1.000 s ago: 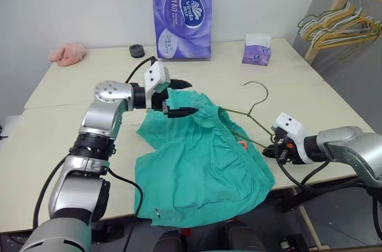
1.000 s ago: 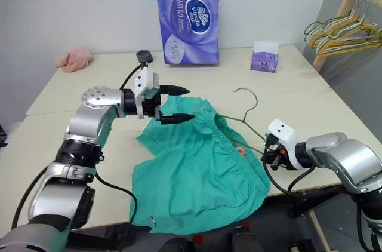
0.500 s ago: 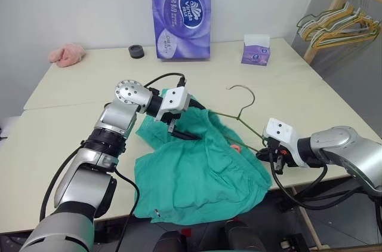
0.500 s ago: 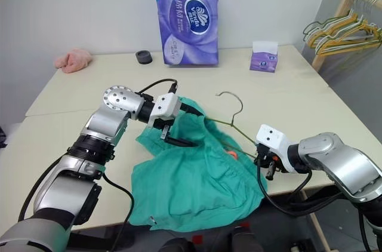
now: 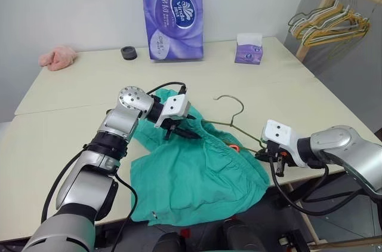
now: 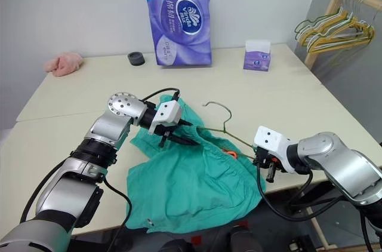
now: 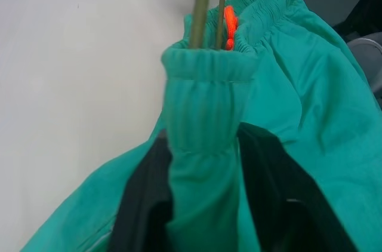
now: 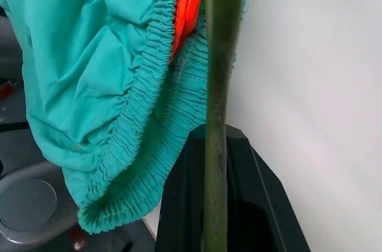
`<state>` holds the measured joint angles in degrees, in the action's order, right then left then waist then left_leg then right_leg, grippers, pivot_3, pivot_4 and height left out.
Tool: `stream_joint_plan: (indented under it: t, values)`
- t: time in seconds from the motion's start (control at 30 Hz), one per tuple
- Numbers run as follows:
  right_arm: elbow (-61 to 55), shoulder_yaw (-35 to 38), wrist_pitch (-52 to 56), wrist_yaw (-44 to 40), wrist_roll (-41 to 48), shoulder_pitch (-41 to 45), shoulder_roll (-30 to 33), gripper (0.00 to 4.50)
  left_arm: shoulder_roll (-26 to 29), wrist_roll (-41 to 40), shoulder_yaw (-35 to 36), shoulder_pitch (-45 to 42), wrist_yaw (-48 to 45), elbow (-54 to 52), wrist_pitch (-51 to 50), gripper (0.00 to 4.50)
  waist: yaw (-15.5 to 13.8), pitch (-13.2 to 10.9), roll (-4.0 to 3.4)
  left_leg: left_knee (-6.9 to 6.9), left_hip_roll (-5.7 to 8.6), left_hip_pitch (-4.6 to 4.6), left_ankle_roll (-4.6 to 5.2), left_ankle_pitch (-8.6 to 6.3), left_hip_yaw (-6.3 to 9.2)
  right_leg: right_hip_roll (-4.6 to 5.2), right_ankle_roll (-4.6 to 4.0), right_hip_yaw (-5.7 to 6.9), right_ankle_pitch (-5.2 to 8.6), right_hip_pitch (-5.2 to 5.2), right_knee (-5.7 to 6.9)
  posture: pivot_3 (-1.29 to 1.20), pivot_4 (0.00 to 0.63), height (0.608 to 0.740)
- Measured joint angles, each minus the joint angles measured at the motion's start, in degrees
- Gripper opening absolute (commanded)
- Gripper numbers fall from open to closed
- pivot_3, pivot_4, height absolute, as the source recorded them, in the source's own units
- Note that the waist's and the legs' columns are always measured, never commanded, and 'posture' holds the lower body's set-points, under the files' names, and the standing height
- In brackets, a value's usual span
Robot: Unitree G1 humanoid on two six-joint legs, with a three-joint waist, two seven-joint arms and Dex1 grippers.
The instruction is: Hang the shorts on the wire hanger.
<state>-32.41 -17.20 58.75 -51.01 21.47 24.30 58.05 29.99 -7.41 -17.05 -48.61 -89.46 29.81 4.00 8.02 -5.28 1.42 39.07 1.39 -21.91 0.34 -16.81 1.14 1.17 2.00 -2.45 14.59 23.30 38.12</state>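
Observation:
The teal shorts lie crumpled at the table's front, their lower part hanging over the edge. The wire hanger lies across them, with its hook on the table behind and its wire running in under the gathered waistband beside an orange drawstring. My left gripper is at the shorts' far left corner, closing on a bunched fold of the waistband. At the right, my right gripper is shut on the hanger's wire, near the table's front edge.
A tall purple tissue pack, a black ring and a small purple tissue box stand along the back. A pink cloth lies at the far left. A wooden rack with yellow and green hangers stands right.
My left gripper, open above the shorts a second ago, has come down and is closing on the waistband fold. The right gripper keeps its hold on the hanger. The camera has shifted slightly.

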Motion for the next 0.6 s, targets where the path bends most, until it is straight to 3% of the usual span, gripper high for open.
stream_joint_plan:
  t: [0.07, 0.53, 0.57, 0.6]
  values:
    - [-0.12, -0.23, -0.24, -0.13, -0.25, 0.06, -0.31, 0.00, 0.19, 0.00, 0.17, 0.34, -0.07, -0.01, -0.21, 0.05, 0.01, 0.01, -0.01, 0.00, 0.00, 0.01, 0.00, 0.00, 0.01, 0.00, 0.00, 0.00, 0.00, 0.00, 0.01, -0.21, 0.040, 0.740]
    - [0.16, -2.13, -11.24, -3.79, -7.11, -0.38, 1.68, 0.00, 1.07, -0.18, 0.56, 3.44, -1.24, -1.65, -2.37, 0.05, 0.11, 0.04, -0.06, 0.01, 0.00, 0.00, 0.00, 0.00, 0.02, 0.00, 0.00, 0.01, 0.00, 0.00, 0.01, -0.21, 0.042, 0.740]
    - [0.32, -2.08, -12.43, -4.21, -7.51, -0.38, 2.17, 0.49, 1.06, -0.18, 0.56, 3.44, -1.24, -1.92, -2.38, 0.00, 0.11, 0.04, -0.06, 0.01, 0.00, 0.01, 0.00, 0.00, 0.02, 0.00, 0.00, 0.01, 0.00, 0.00, 0.01, -0.21, 0.042, 0.740]
    - [0.62, -1.77, -15.60, -5.41, -7.96, -0.39, 3.04, 0.70, 0.83, -0.16, 0.53, 3.44, -1.16, -2.22, -2.38, 0.00, 0.09, 0.05, -0.08, 0.01, 0.00, 0.01, 0.00, 0.00, 0.02, 0.00, 0.00, 0.01, 0.00, 0.00, 0.01, -0.21, 0.042, 0.740]
